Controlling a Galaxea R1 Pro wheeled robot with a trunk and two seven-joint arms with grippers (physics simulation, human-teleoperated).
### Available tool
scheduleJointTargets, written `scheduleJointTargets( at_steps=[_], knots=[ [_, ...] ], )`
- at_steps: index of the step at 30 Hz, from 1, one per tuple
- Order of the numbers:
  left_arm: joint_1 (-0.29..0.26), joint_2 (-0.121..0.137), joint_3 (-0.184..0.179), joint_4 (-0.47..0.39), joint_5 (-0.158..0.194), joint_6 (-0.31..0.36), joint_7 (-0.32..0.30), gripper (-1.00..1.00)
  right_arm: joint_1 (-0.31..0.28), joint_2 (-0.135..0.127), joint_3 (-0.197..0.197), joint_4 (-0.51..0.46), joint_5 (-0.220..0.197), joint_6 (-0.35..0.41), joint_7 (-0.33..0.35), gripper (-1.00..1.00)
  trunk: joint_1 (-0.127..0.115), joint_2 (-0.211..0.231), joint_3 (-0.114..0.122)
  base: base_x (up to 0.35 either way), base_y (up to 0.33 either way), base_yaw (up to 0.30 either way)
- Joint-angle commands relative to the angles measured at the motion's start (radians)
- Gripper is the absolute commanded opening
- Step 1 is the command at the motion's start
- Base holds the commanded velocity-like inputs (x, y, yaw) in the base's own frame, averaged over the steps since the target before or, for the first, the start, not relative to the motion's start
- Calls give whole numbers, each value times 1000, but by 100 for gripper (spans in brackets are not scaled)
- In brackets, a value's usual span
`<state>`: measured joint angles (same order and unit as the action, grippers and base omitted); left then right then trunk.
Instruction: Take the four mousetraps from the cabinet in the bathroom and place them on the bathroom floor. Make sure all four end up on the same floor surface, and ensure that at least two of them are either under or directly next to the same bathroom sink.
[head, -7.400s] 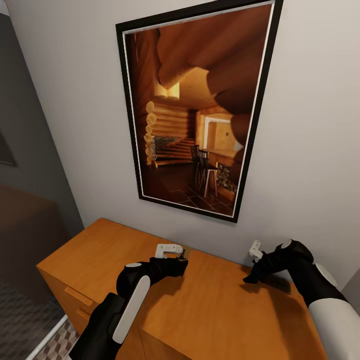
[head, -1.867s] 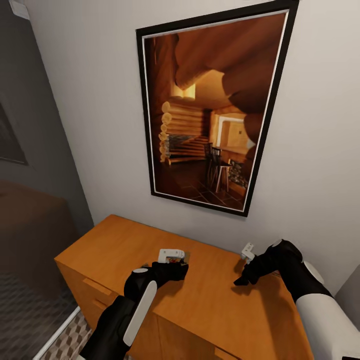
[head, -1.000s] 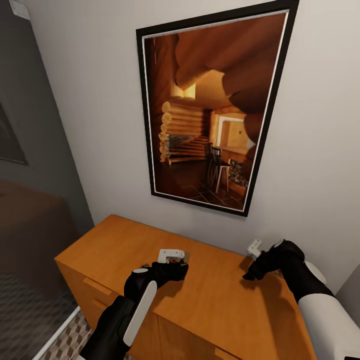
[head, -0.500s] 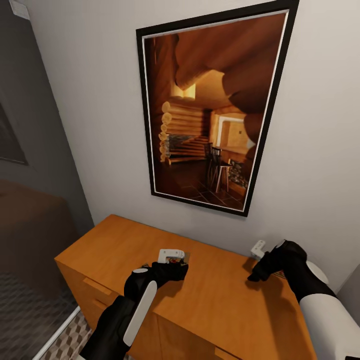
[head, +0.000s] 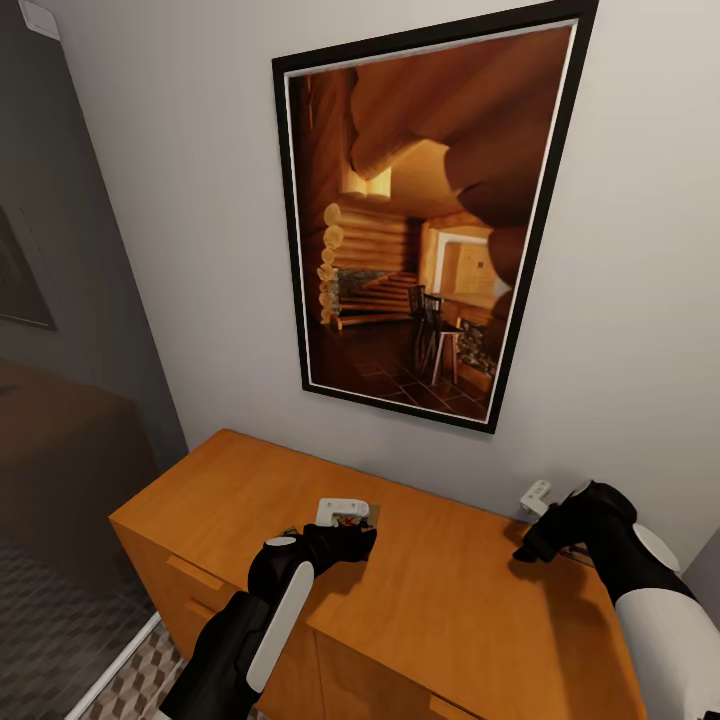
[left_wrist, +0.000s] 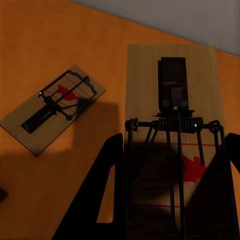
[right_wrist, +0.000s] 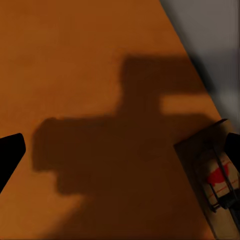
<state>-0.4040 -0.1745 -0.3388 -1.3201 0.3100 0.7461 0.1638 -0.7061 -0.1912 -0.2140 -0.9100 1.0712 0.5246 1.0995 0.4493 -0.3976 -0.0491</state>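
Big stuff first: there's a framed picture (head: 425, 215) of a log cabin interior on the pale wall, and right under it the cabinet (head: 300, 500), orange-brown, with its flat top carrying everything. A bit of the bathroom floor (head: 120, 675) with the cube tiles peeks out past the cabinet's left end.

Left arm reaches toward the back edge of the cabinet top, about midway along. The left tool (left_wrist: 167, 200) has its fingers spread to either side of a mousetrap (left_wrist: 172, 95); the left wrist view shows the board lying between them, spring and red mark visible, but I can't tell if the pads are actually pressing on it or just straddling it. A second mousetrap (left_wrist: 52, 107) lies flat just beside it, apart from the first.

The right tool (head: 538, 500) is over by the back right corner of the cabinet top, close to the wall. In the right wrist view its fingers stand wide apart with nothing between them, and another mousetrap (right_wrist: 212, 180) sits off to one side near the back edge. Can't spot a fourth one.

What could go wrong, imo: these boards are thin and flat, so the left fingers could slide off the edges and just shove the trap into its neighbour. On the right, the trap isn't centred between the fingers, so closing now would probably clip one corner or miss, and the wall leaves little room.
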Motion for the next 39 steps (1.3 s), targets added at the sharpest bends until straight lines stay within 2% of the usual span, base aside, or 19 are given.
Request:
scheduleJointTargets(
  at_steps=[1,8,13,17,19,20,22,39],
  knots=[
    [-1,0,-1,-1,9,4,10,-100,-1,0,-3,-1,5,4,6,100,1,-2,-2,0,0,0],
    [-1,0,0,-1,8,4,10,-100,-1,-4,-6,-1,6,-5,0,100,1,-2,-2,0,0,0],
    [-1,0,0,-1,8,4,10,-100,-1,-19,-11,0,5,-22,-16,100,1,-2,-2,0,0,0],
    [-1,0,0,-1,8,4,10,-100,-1,-37,-41,0,4,-36,-22,100,1,-2,-2,0,0,0],
    [-1,0,0,-1,8,4,10,-100,-1,-45,-71,0,4,-59,-22,100,1,-2,-2,0,0,0],
    [-1,0,0,-1,8,4,10,-100,-1,-50,-107,0,4,-96,-21,100,1,-2,-2,0,0,0],
    [-1,0,0,-1,8,4,10,-100,-1,-51,-115,0,4,-104,-21,100,1,-2,-2,0,0,0],
    [-1,0,0,-1,8,4,10,-100,-1,-59,-129,0,9,-118,-18,100,1,-2,-2,0,0,0]
  ],
)
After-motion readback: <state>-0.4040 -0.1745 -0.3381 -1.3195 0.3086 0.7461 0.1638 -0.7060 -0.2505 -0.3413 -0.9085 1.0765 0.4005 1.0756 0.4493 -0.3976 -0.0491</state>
